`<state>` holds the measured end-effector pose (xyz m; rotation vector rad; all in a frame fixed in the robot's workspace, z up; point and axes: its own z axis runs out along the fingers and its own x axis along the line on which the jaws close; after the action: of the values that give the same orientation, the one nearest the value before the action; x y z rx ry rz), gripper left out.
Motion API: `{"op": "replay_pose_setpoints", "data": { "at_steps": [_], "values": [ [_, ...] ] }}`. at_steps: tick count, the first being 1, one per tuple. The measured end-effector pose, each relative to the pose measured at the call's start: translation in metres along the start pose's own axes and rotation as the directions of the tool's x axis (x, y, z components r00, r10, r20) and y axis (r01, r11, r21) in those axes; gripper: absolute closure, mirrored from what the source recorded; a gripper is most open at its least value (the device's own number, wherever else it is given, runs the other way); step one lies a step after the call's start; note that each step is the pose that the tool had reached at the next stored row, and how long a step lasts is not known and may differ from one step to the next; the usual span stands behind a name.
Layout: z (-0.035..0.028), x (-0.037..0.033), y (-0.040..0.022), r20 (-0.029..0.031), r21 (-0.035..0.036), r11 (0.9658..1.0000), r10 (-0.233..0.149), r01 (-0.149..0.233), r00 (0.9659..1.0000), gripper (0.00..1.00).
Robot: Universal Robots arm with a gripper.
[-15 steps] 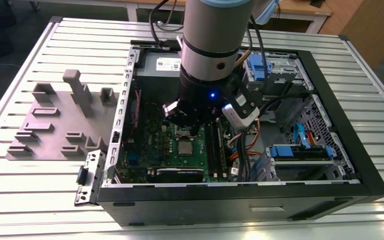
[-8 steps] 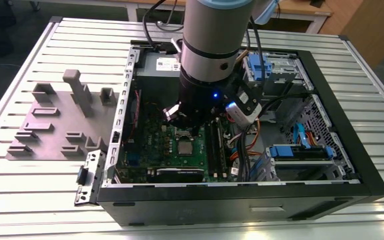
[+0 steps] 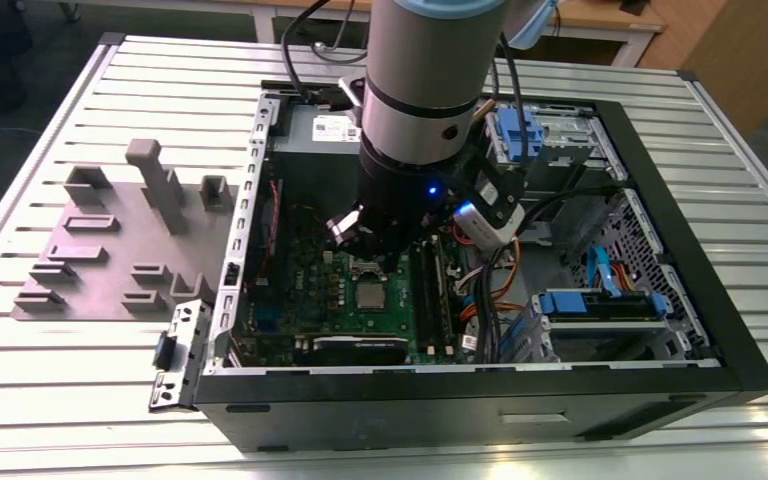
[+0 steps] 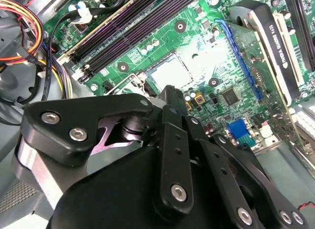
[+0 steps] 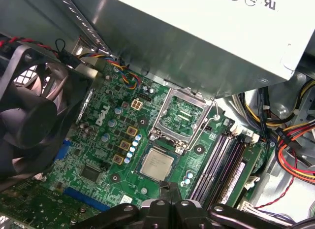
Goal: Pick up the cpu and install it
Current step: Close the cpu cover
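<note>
The fingers (image 5: 166,190) of the gripper (image 5: 170,189) look drawn together at the tips with nothing between them, so they carry no load. In both wrist views they hang just above the motherboard (image 5: 110,140), beside one edge of the cpu (image 5: 157,163) but apart from it. The cpu lies flat in its seat on the board, silvery top up, and the hinged socket frame (image 5: 183,115) stands swung open just beyond it. In the exterior view the cpu (image 3: 372,297) shows in the lower middle of the frame, directly under the gripper (image 3: 381,262), inside the open computer case (image 3: 491,395). I judge the chip to be light, thin and stiff. Its smooth metal lid would be slippery under hard pads, and its underside and the socket contacts are likely easy to damage. A hold should therefore fall on two opposite side edges, level and gentle, never on the top face or at a corner. Any tilt while it sits in the socket risks bent contacts. The memory slots (image 5: 221,160) on one flank and the fan (image 5: 29,115) on the other leave the fingers little room for a wide approach.
</note>
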<state>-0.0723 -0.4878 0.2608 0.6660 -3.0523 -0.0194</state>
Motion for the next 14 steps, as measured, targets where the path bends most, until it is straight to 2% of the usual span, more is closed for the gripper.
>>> {"op": "replay_pose_setpoints", "data": {
  "at_steps": [10,11,14],
  "values": [
    [0.0002,-0.0005,-0.0002,0.0,0.0,1.0,-0.001,0.001,1.0,0.89],
    [0.0004,-0.0008,-0.0003,0.0,0.0001,1.0,-0.008,0.008,1.0,0.89],
    [0.0011,-0.0008,-0.0004,-0.0009,0.0008,0.9982,-0.06,0.06,0.9982,0.89]
  ]
}}
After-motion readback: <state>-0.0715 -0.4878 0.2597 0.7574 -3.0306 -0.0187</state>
